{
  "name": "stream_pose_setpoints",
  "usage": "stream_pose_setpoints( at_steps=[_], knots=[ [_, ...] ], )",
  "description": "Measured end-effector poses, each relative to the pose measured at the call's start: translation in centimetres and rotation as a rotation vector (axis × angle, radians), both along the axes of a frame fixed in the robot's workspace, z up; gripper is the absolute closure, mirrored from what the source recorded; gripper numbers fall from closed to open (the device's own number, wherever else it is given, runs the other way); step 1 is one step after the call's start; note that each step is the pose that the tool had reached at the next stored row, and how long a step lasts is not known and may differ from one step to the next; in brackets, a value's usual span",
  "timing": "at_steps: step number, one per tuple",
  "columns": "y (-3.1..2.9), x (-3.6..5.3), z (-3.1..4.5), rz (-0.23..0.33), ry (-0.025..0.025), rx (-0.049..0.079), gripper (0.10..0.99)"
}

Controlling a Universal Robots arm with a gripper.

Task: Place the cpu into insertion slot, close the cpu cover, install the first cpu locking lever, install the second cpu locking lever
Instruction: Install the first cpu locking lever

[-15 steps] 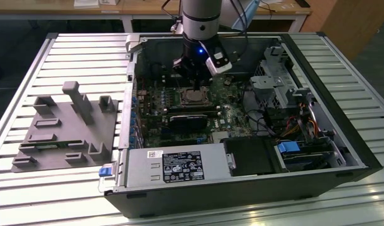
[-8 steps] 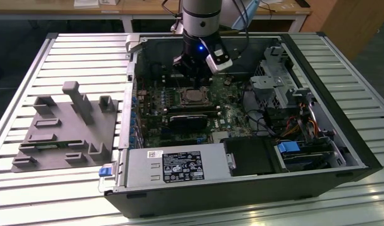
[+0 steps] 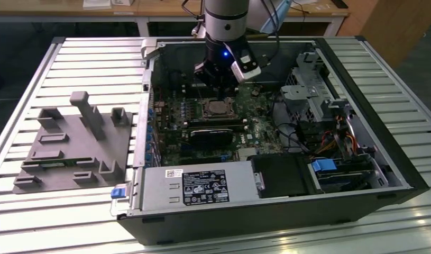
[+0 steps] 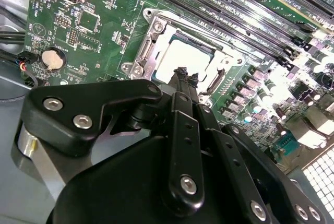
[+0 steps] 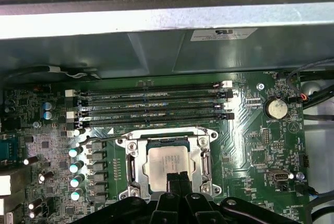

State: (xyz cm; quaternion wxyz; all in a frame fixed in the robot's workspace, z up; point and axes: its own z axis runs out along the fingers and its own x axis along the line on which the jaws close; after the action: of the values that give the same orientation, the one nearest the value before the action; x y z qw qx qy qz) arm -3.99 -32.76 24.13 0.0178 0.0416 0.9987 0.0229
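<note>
gripper [image 5: 178,181]: fingers squeezed together, holding nothing, tips at the edge of the cpu [image 5: 168,160] | cpu: sits flat in the insertion slot [image 5: 167,142] on the green board [image 5: 250,145] | cpu cover [image 5: 131,167]: lies flat around the cpu

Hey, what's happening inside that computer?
A robot arm reaches into an open computer case. Its shut gripper is at the edge of the cpu, which already sits in place on the motherboard with the cpu cover down around it. Whether the gripper touches the chip, I cannot tell.
</note>
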Motion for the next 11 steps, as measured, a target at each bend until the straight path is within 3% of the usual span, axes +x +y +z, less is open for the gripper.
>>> stream_pose_setpoints(
  at_steps=[11],
  knots=[
    [0.00, -0.73, 0.00, 0.000, -0.0010, 0.000, 0.984]
  ],
)
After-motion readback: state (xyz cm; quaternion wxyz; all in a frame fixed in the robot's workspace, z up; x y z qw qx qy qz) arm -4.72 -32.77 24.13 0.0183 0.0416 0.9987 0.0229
